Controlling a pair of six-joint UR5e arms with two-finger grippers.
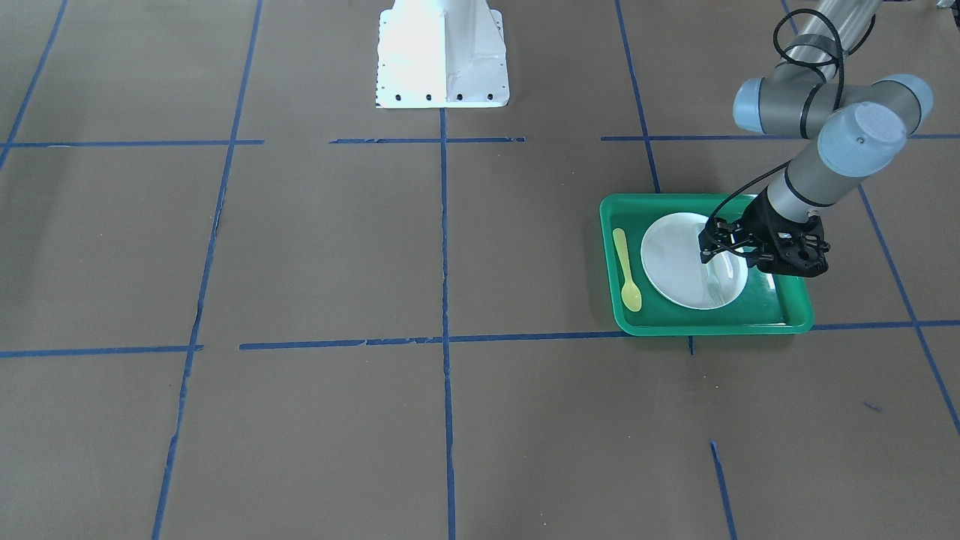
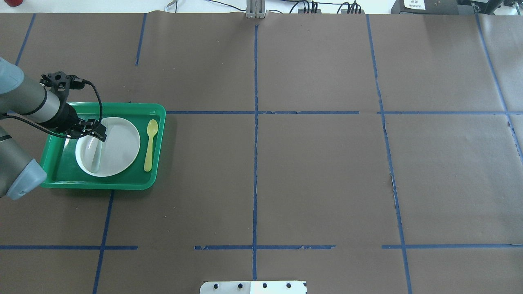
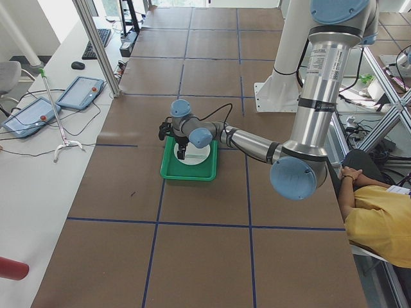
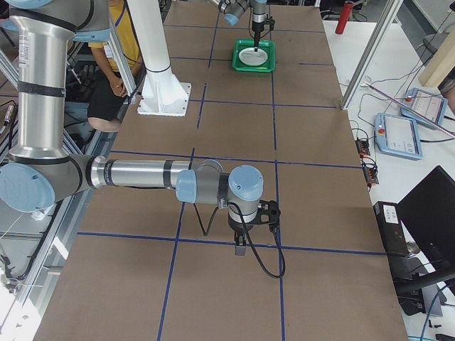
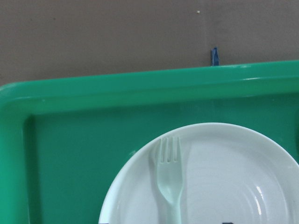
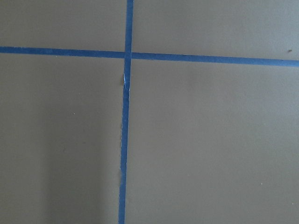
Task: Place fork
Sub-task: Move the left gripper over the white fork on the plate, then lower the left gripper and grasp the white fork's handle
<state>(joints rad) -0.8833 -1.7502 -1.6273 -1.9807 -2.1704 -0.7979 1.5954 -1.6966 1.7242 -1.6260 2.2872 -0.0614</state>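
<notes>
On the robot's left side of the tabletop (image 2: pixel 306 163) sits a green tray (image 2: pixel 160 139). Inside it is a round white plate (image 2: pixel 122 143), with a yellow spoon (image 2: pixel 150 145) lying just beside the plate, apart from it. The fork (image 5: pixel 169 177), pale and translucent, lies on the plate. Its short tines sit near the plate's rim and its handle runs back across the plate toward the left gripper (image 2: pixel 99 134).

That gripper hangs over the plate at the fork's handle end. Its fingers (image 1: pixel 707 247) stand wide apart there and do not clamp the handle. The right gripper (image 4: pixel 242 245) hangs low over bare tabletop, well apart from the tray, and its fingers cannot be judged.

The fork looks very light and thin, probably somewhat springy, with a smooth, slippery surface. It would likely skate on the glossy plate if nudged. The best place to hold it is probably the flat handle, pinched across its narrow width with gentle force. The tines look too short and uneven to grip securely, and a hard squeeze could flex or flick the fork.
</notes>
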